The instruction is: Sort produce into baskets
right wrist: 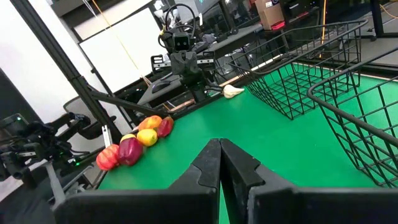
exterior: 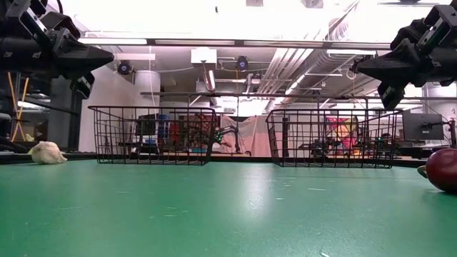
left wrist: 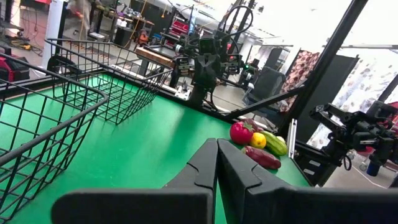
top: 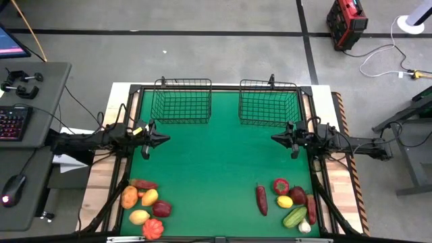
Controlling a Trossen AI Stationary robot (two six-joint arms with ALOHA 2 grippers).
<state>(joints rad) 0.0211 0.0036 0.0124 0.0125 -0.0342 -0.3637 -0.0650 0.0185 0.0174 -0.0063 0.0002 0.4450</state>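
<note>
Two black wire baskets stand side by side at the table's far edge, the left basket (top: 181,101) and the right basket (top: 268,102). One heap of produce (top: 144,206) lies at the near left, and it also shows in the right wrist view (right wrist: 137,144). Another heap (top: 291,200) lies at the near right, and it also shows in the left wrist view (left wrist: 258,142). A white piece (exterior: 46,152) lies alone near the left basket. My left gripper (top: 167,139) and my right gripper (top: 273,138) hang shut and empty above the mat, pointing at each other, just in front of the baskets.
The green mat (top: 216,169) between the two heaps and in front of the baskets is bare. A dark frame (top: 135,89) borders the table. A desk with a keyboard (top: 13,121) stands off the table's left side.
</note>
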